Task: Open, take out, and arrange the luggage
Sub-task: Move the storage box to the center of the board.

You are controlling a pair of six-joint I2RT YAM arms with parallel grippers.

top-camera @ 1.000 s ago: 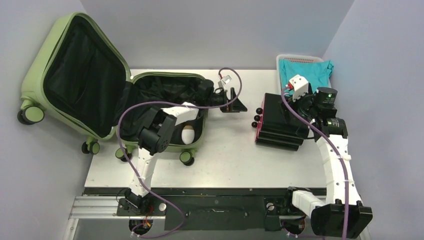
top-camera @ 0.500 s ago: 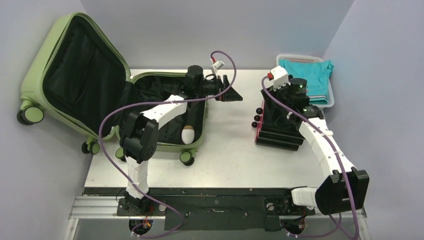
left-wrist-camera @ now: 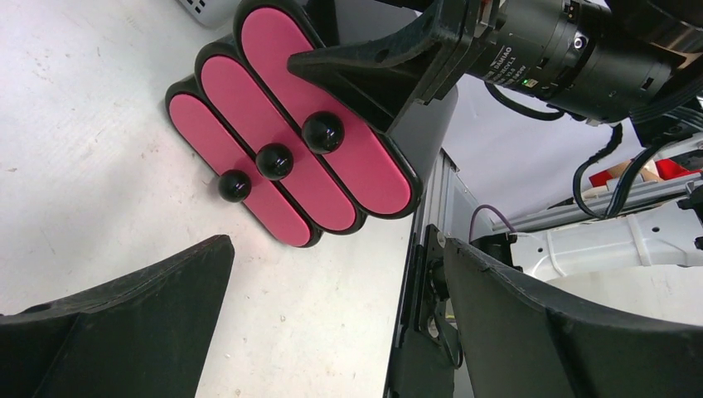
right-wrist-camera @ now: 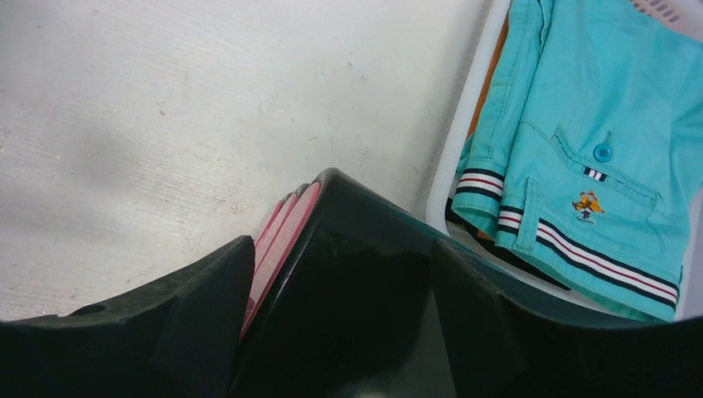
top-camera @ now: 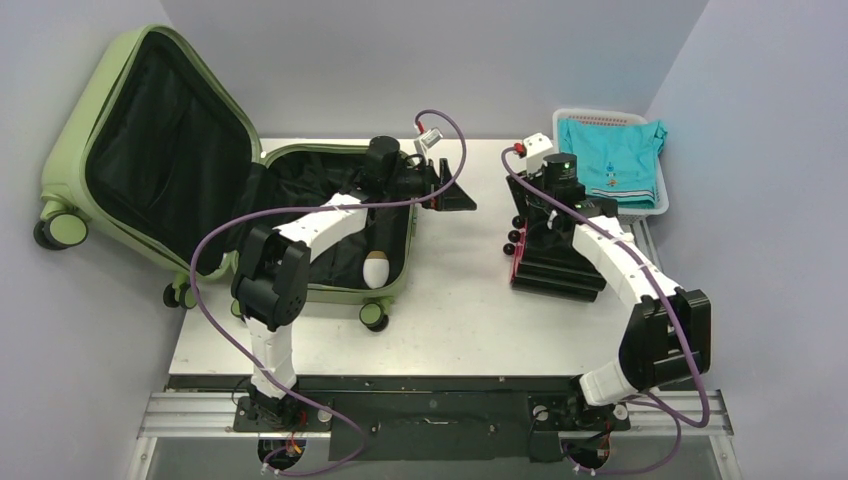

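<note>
One luggage [top-camera: 160, 150], lid standing open, at the left end of the surface [top-camera: 450, 300]; four wheels [top-camera: 372, 315] showing; one white egg-shaped object [top-camera: 376, 270] in its lower half. One black case [top-camera: 545, 265]: three pink ribs [left-wrist-camera: 365, 166], three black knobs [left-wrist-camera: 274, 160]. One basket [top-camera: 600, 113], one teal garment [top-camera: 615, 160]; no legible writing. Left claw [left-wrist-camera: 336, 245] spread, empty. Right claw [right-wrist-camera: 340, 242] straddles the case's top edge; pinching or not, cannot tell.

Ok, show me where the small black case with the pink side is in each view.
Top external: black case right of centre, beneath the right gripper.
Left wrist: case upper centre, pink side and three black knobs showing.
Right wrist: case bottom centre, between that gripper's fingers.
Shared landmark: the white table.
</note>
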